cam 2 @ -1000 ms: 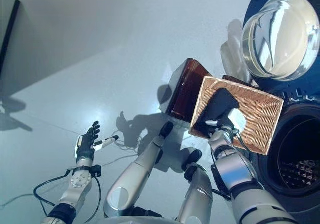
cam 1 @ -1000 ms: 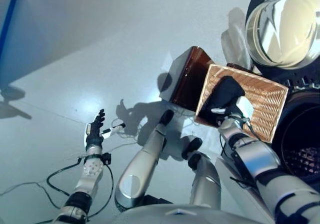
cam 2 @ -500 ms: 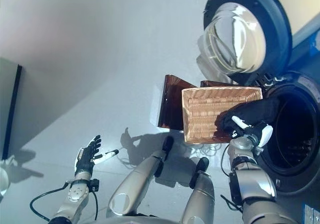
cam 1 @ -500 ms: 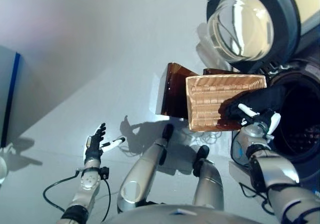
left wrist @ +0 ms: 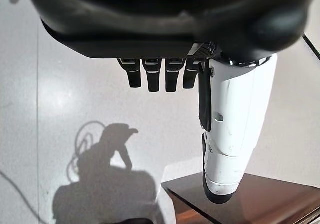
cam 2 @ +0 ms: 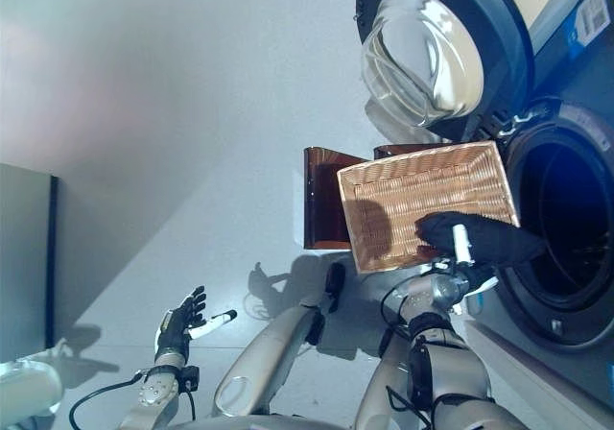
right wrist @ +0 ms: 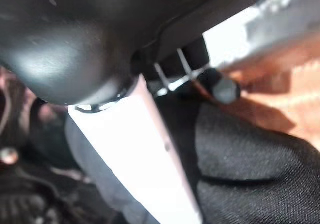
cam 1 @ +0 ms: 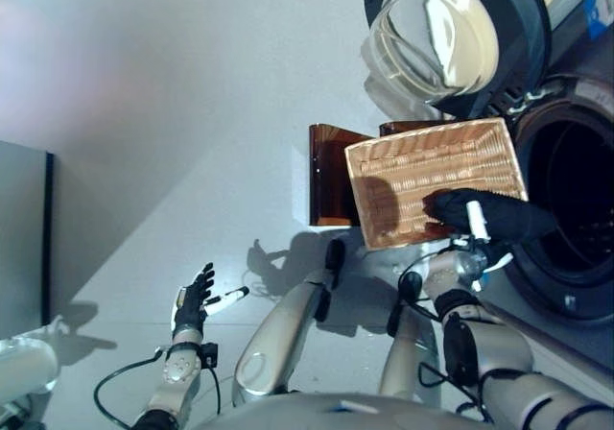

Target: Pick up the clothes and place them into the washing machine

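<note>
A black garment (cam 1: 499,215) hangs over the edge of the wicker basket (cam 1: 413,166) that faces the washing machine's dark drum mouth (cam 1: 576,195). My right hand (cam 1: 473,221) is shut on the garment, its white thumb lying across the cloth. In the right wrist view the thumb (right wrist: 150,154) presses on the black fabric (right wrist: 245,174), with wicker (right wrist: 300,79) behind. The machine's round glass door (cam 1: 436,32) stands swung open beyond the basket. My left hand (cam 1: 195,299) hangs open low on the left, far from everything, with straight fingers (left wrist: 155,76).
The basket rests on a brown stand (cam 1: 328,173) whose corner (left wrist: 250,199) also shows in the left wrist view. A grey panel (cam 1: 21,228) runs along the left edge, with a white object (cam 1: 24,368) below it. Pale floor (cam 1: 173,113) spreads to the left.
The whole view has shifted with the camera. My right hand has brought the black garment from inside the basket to its edge beside the drum mouth. The left hand stays open.
</note>
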